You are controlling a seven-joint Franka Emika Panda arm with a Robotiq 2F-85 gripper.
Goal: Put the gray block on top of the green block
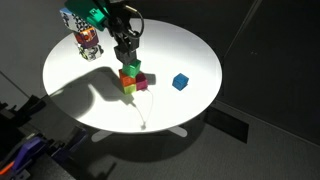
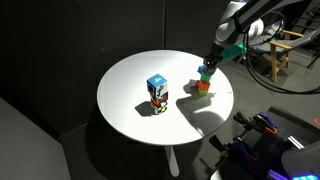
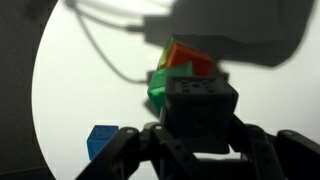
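Well, in an exterior view the gripper [image 1: 126,52] hangs over the cluster with the gray block [image 1: 127,62] pinched in it. That block sits directly above the green block [image 1: 129,71] and close over it, so the move left is straight down. I count one gray, one green, one magenta block [image 1: 141,80], one yellow block [image 1: 130,87] and one blue block [image 1: 180,82] well apart. In an exterior view one orange block [image 2: 202,87] shows low in the cluster. In the wrist view, dim and blurred, the fingers [image 3: 130,150] seem clenched on a dark cube, probably the gray one.
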